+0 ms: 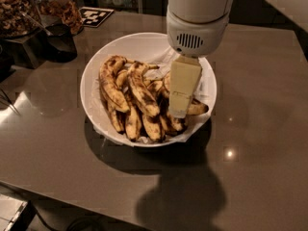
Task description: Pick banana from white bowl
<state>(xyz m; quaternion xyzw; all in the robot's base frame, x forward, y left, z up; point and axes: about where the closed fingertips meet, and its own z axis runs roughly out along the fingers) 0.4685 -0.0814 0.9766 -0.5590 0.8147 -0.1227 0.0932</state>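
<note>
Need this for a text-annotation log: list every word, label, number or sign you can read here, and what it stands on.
No readable words or numbers anywhere in the view.
Black-and-white square marker behind the white bowl: a code pattern, no letters.
Jar at far left: no legible label.
Hand, above the bananas in the bowl's right side: no markings seen.
</note>
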